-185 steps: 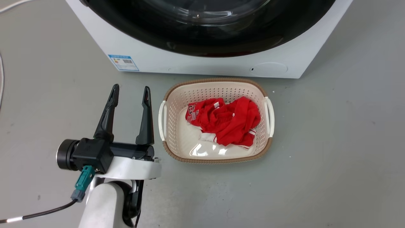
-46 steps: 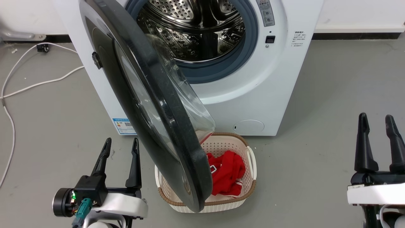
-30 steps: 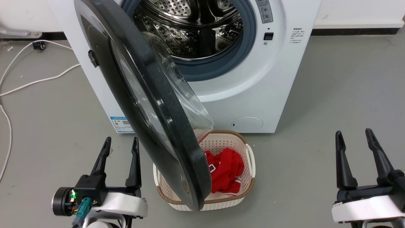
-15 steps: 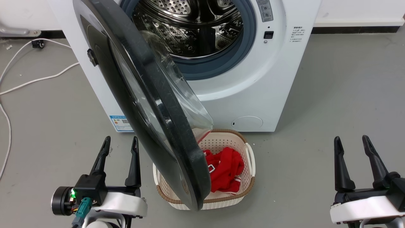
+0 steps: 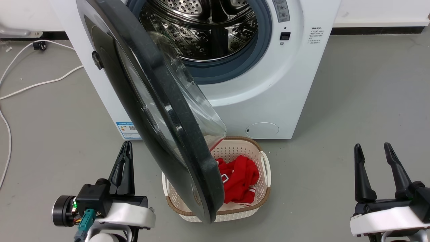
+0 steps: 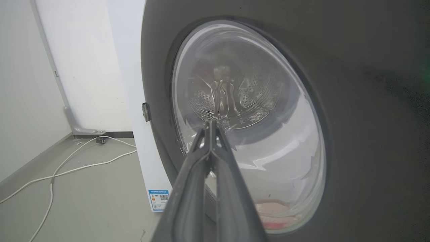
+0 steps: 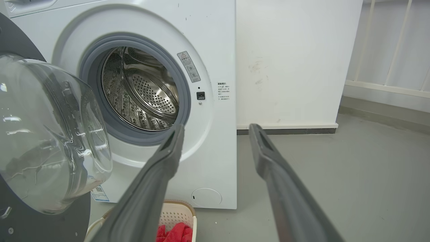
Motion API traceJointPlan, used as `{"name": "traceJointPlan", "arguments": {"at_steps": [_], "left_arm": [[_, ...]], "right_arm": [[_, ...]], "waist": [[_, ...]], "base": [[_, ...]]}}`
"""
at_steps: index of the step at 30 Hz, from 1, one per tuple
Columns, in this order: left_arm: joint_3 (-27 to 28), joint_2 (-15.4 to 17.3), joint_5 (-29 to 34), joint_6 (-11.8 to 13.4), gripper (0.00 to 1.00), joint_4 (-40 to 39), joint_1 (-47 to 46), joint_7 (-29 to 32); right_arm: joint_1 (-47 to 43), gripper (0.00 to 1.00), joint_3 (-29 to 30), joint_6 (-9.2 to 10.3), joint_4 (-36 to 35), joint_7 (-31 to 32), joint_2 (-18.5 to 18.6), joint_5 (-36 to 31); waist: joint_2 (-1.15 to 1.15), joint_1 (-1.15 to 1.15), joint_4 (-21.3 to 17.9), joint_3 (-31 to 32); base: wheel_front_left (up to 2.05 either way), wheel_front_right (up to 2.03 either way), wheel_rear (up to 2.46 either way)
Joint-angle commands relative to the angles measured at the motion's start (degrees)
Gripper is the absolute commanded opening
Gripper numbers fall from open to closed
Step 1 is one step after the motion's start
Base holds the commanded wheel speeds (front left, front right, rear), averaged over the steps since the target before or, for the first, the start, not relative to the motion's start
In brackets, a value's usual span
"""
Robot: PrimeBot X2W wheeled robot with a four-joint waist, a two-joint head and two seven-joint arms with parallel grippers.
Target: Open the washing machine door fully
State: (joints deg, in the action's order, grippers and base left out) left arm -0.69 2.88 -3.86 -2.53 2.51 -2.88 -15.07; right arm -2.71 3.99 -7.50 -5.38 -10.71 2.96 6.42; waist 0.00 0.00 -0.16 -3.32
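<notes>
"Where's the washing machine door (image 5: 174,124)?"

"Swung out from the washing machine (image 5: 268,87) on its left-side hinge, roughly halfway. The steel drum (image 5: 208,30) is showing behind it. The door's lower edge hangs over a cream basket (image 5: 265,166) with a red garment (image 5: 240,181) in it."

"And the arms?"

"The left gripper (image 5: 126,148) sits low, just left of the door's outer face. Its fingers are pressed together on nothing and point at the glass bowl (image 6: 248,127). The right gripper (image 5: 371,146) is low on the far right, well apart from the machine, fingers spread and empty."

"Is either one touching the door?"

"No, both are clear of it."
</notes>
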Motion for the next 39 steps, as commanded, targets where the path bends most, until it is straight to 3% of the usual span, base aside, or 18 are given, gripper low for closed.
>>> {"name": "traceJointPlan", "arguments": {"at_steps": [1, 12, 26, 32, 39], "left_arm": [[0.17, -0.03, 0.15, -0.05, 0.00, -0.25, -0.68, -0.13], [1.05, 0.00, 1.60, 0.47, 0.00, -7.54, -3.04, -0.13], [-0.68, 1.09, 5.74, 1.70, 0.00, -29.60, -7.33, -0.12], [-3.96, 1.52, 6.61, 1.39, 0.00, -36.14, -7.71, -0.12], [-12.29, 1.20, 3.87, -1.48, 0.00, -36.32, -5.58, -0.12]], "right_arm": [[0.55, 1.00, 0.00, 0.02, 0.33, -0.26, -0.17, 0.28], [0.79, 1.00, 0.22, 0.02, 0.86, -0.17, -0.16, 0.66], [0.59, 1.00, 0.06, 0.03, 1.31, 0.33, -0.16, 1.48], [0.33, 1.00, 0.05, 0.02, 1.62, 0.33, -0.16, 1.90], [0.22, 1.00, 0.12, 0.02, 1.85, 0.61, -0.16, 2.29]], "waist": [[0.00, 0.00, 0.03, -0.01], [0.00, 0.00, 0.29, -0.15], [0.00, 0.00, -0.05, 0.30], [0.00, 0.00, -0.38, 0.39], [0.00, 0.00, -0.50, 0.59]], "base": [[0.00, 0.00, 0.00], [0.00, 0.00, 0.00], [0.00, 0.00, 0.00], [0.00, 0.00, 0.00], [0.00, 0.00, 0.00]]}}
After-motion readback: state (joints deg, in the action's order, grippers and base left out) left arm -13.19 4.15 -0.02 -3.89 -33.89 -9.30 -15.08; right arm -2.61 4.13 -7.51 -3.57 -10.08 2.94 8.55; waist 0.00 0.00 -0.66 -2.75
